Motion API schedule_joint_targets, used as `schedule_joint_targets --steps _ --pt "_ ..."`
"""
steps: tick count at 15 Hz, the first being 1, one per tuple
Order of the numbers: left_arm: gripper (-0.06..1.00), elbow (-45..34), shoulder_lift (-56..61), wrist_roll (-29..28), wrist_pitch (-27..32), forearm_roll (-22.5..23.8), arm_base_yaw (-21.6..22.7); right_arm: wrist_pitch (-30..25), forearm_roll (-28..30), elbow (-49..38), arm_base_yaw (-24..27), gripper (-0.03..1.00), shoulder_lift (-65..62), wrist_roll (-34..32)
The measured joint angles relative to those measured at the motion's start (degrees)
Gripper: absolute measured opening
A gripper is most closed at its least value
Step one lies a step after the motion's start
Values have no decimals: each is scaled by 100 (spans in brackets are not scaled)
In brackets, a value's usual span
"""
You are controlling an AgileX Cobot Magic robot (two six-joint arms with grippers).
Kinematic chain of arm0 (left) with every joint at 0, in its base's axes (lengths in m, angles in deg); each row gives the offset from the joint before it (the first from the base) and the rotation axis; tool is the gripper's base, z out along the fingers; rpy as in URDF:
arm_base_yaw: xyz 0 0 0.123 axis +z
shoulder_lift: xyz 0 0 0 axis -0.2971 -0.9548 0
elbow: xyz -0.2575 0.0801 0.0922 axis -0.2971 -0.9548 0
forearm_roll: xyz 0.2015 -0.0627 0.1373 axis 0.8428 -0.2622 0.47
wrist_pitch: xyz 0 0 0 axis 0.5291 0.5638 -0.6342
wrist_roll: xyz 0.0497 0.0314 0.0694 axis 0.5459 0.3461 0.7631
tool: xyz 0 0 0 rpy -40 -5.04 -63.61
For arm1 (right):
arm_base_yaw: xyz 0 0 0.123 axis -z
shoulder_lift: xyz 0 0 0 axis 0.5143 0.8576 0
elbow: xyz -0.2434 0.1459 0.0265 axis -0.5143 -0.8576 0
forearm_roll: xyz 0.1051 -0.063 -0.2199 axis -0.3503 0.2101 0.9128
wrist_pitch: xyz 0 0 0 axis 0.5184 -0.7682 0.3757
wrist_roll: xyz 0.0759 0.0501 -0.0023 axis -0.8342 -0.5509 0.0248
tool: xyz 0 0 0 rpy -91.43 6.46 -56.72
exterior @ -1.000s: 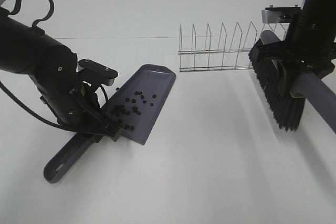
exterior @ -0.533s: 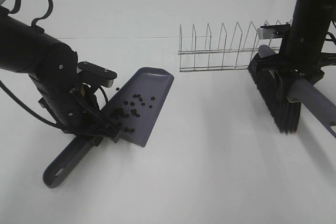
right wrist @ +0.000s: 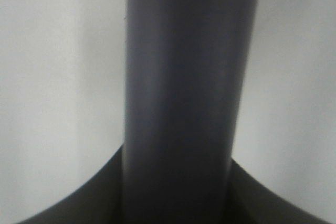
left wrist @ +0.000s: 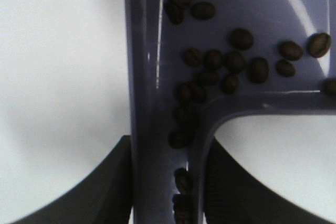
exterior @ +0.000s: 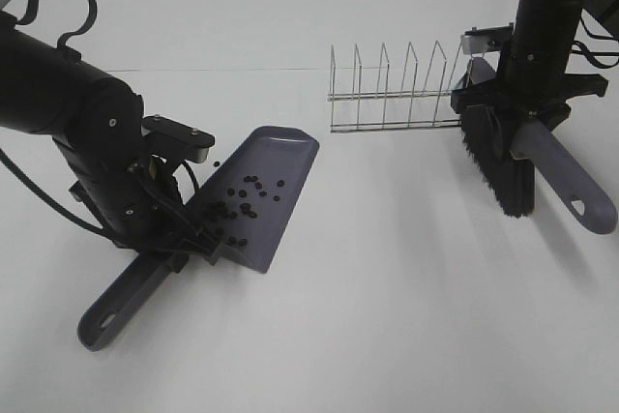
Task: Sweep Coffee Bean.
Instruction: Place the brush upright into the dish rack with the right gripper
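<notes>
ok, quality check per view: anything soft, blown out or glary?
Exterior high: sharp, white table nearly blown out, soft shadows only. Left wrist: dark oval coffee beans slightly soft, thin glare streaks on the grey-purple plastic dustpan. Right wrist: round grey brush handle fills the frame, fully out of focus, no detail.

Blurred brush handle (right wrist: 181, 93); dustpan (left wrist: 152, 103) cropped by frame.

brush handle (right wrist: 184, 87) between dark fingers (right wrist: 97, 208)
</notes>
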State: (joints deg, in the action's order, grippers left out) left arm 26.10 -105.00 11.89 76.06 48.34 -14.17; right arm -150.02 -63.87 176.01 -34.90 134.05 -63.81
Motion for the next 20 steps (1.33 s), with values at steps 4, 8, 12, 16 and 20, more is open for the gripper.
schedule_joint_targets --steps 4,8,12,16,20 --pt "31 0 0 -17 201 -40 -6 -11 -17 1031 86 29 498 23" --pt "31 0 0 -17 246 -86 -6 46 -378 1381 298 29 659 189" --pt "31 0 0 -17 252 -97 -6 46 -676 1381 315 29 659 384" --pt "31 0 0 -17 252 -97 -6 46 -716 1381 321 29 659 338" --pt "31 0 0 -17 252 -120 -6 92 -882 1415 321 45 659 321"
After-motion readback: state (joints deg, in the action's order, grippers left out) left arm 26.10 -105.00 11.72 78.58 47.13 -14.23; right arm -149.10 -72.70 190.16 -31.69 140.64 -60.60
